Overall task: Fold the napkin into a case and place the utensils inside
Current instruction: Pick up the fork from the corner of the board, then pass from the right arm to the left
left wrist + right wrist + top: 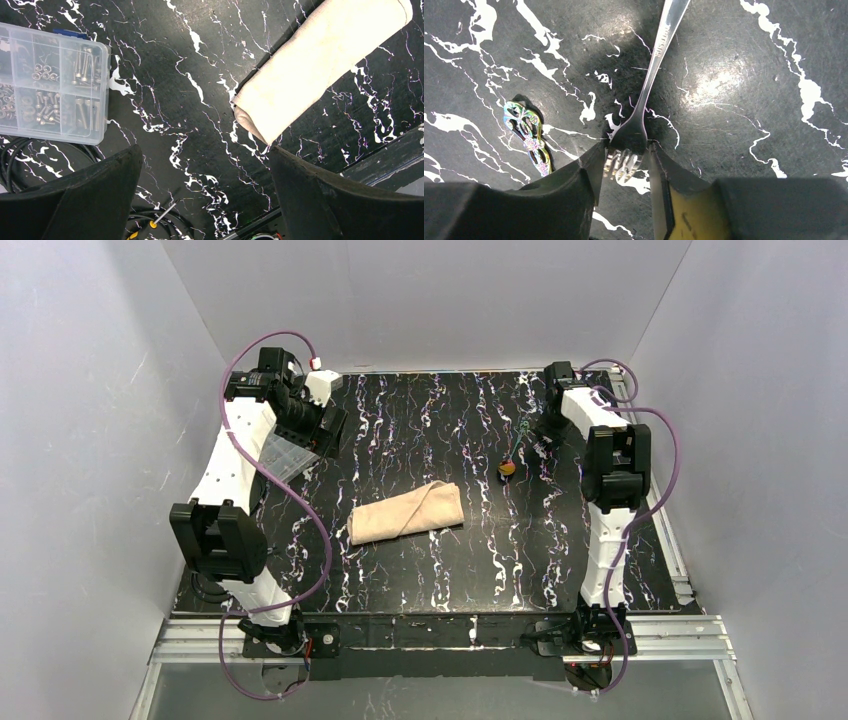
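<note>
On the black marbled table [440,575], the napkin [405,512] lies at centre, folded into a narrow case [320,65]. At far left, near a clear parts box [50,85], the left gripper [204,156] hangs wide open and empty. At far right, the right gripper [626,151] pinches the head of the fork [651,65], which lies flat on the table. The spoon [507,468] lies just beside the fork.

Table [450,570]: black top, white marble-like veining, faint purple flecks; fills most of enclosure. Back wall [420,300], left wall [80,440], right wall [760,440]: plain pale grey-white panels rising at far, left and right table edges; faint scuffs on left wall. Aluminium rails [660,635] along near table edge; similar rail along right edge. Light even, diffuse; soft glare patch [719,82] on tabletop.
</note>
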`<state>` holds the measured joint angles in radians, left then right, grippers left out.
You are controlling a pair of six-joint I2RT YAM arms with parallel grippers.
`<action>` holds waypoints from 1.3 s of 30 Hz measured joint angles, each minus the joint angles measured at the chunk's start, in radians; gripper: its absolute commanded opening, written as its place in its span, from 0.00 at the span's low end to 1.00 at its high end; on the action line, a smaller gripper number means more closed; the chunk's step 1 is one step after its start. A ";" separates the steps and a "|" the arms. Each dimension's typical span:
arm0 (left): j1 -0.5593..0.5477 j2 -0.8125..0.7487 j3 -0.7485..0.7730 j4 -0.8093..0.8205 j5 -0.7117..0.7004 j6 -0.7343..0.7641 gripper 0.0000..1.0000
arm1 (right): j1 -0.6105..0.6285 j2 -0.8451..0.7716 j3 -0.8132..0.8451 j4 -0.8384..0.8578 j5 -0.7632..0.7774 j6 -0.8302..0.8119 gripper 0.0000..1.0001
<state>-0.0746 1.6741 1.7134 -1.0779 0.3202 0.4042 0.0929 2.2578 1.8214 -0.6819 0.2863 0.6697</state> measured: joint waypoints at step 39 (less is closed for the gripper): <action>-0.106 -0.290 -0.330 0.237 0.333 0.521 0.98 | 0.309 -0.655 -0.417 -0.076 -0.461 -0.172 0.01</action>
<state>-0.1810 1.3842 1.3830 -0.8410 0.6533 0.9249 0.4015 1.6024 1.4040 -0.7574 -0.1749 0.4980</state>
